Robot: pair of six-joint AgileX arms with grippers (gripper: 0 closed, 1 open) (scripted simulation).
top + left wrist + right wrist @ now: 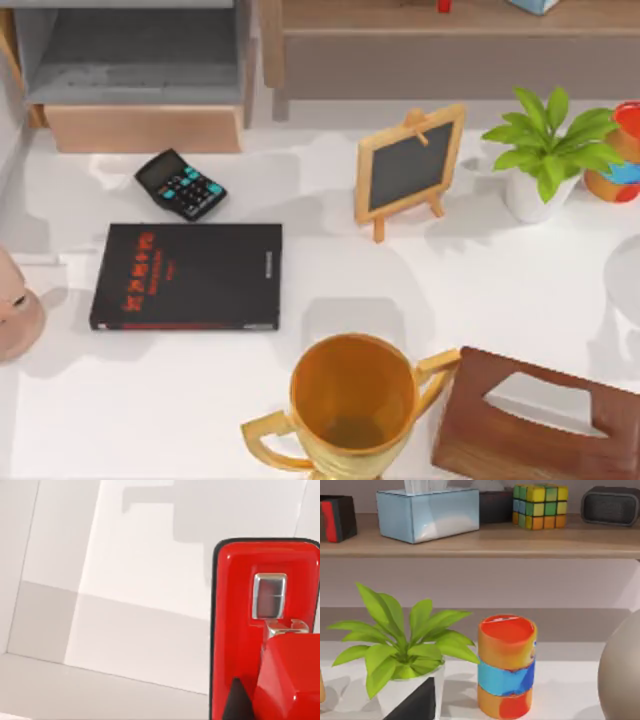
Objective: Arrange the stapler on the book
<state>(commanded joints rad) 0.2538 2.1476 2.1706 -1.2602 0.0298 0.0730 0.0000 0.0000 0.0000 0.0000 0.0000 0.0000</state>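
Note:
The black book [190, 277] with red lettering lies flat on the white table, left of centre in the top view. The bright red stapler [265, 630] looms very close in the left wrist view, its metal plate showing, with white surface behind it. A dark part of my left gripper [235, 702] pokes in right against the stapler's base. Whether it holds the stapler I cannot tell. A dark part of my right gripper [417, 702] shows in front of the plant pot in the right wrist view.
A black calculator [180, 185] lies behind the book. A mini chalkboard [410, 165], a potted plant [545, 150] and an orange-blue can [506, 667] stand at the back right. A gold trophy [350, 400] and a brown tissue box [540, 420] stand in front.

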